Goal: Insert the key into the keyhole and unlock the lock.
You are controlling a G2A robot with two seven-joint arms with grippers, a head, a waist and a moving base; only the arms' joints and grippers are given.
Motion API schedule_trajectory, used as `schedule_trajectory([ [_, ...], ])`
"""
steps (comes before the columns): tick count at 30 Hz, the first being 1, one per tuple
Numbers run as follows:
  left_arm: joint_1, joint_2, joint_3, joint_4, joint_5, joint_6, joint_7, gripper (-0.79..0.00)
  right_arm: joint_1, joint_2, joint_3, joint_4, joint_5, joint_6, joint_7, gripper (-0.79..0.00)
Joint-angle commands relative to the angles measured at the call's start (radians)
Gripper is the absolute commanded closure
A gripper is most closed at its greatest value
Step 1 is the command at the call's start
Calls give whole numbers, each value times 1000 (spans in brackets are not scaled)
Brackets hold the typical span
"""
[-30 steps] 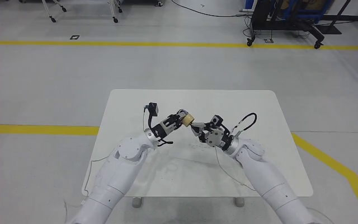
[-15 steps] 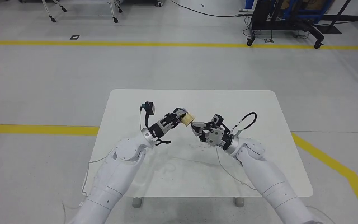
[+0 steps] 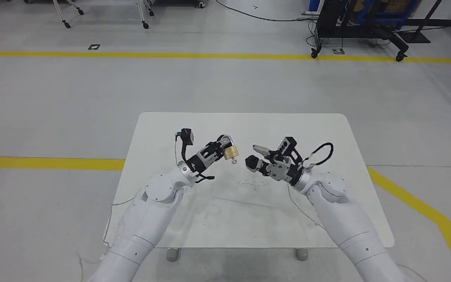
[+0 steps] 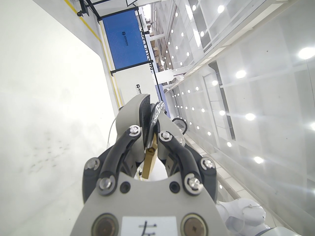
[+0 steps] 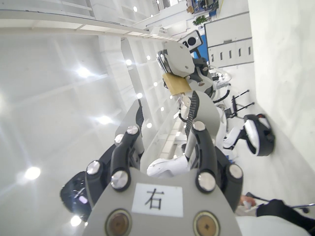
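Observation:
A brass padlock [image 3: 230,150] is held above the middle of the white table [image 3: 317,134], with my left gripper [image 3: 223,147] shut on it. In the left wrist view the steel shackle sits between the fingertips and the brass body sticks out from them. A small silver key [image 5: 184,100] juts from the end of the lock body [image 5: 176,84], seen in the top view as a small glint [image 3: 235,160]. My right gripper [image 3: 255,158] hovers open a short way to the right of the lock and holds nothing.
The table's surface [image 4: 37,79] under both arms shows faint scuff marks. A cable [image 3: 315,149] loops off the right wrist. Yellow floor lines [image 3: 63,163] run past the table.
My right gripper was at the padlock's end. It has now opened, released the key and drawn back to the right. The left gripper still holds the padlock, turned slightly.

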Motion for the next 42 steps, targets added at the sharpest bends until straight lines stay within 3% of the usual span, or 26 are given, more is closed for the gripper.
schedule_trajectory([
  [1,-6,-1,15,5,26,20,-17,0,-29,17,72,-39,-74,-37,-28,-483],
  [5,-30,0,58,21,147,61,-59,0,-109,47,216,-138,-186,-78,-97,-757],
  [6,-34,1,71,25,185,71,-63,0,-130,52,247,-164,-203,-83,-114,-785],
  [13,-59,-3,122,49,330,122,-51,0,-237,68,352,-295,-260,-67,-179,-785],
  [18,-82,-6,151,89,401,231,-65,0,-242,69,355,-302,-264,-65,-185,-785],
  [26,-103,-9,182,111,481,315,-80,0,-242,69,355,-302,-264,-65,-185,-785],
  [27,-105,-9,182,115,485,317,-87,-129,-242,69,355,-302,-264,-65,-185,-785],
  [30,-108,-8,179,119,493,316,-96,-271,-242,69,355,-302,-264,-65,-185,-785],
  [36,-106,-7,175,114,498,313,-99,-342,-242,69,355,-302,-264,-65,-185,-785],
  [42,-95,3,135,85,491,261,-81,-720,-242,69,355,-302,-264,-65,-185,-785],
])
